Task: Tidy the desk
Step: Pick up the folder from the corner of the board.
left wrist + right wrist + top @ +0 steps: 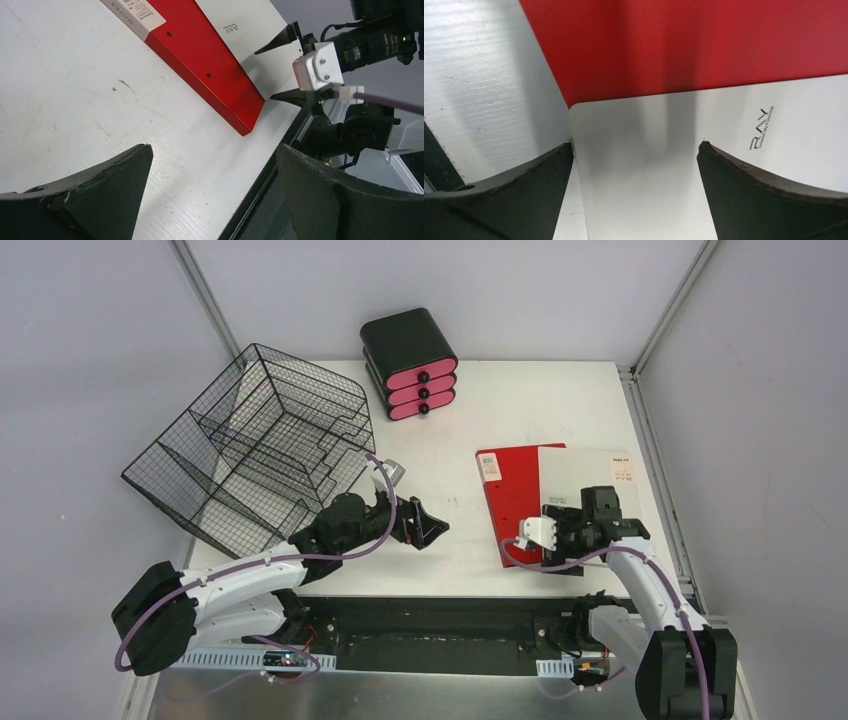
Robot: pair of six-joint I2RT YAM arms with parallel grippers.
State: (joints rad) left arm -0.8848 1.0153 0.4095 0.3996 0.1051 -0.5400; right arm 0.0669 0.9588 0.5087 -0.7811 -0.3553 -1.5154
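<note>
Left end effector (212, 147) released above desk (75, 100); right end effector (634, 145) (also released) over white notebook (649, 180).

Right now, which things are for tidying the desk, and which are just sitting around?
For the job: the desk, white notebook, red notebook under it, right gripper open over the white notebook.
Just sitting, for now: wire tray rack, black-and-pink drawer unit, left gripper, open and empty.

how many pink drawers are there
3, stacked in the black unit at the desk's far edge: top drawer, middle drawer, bottom drawer. None looks hidden.
</note>
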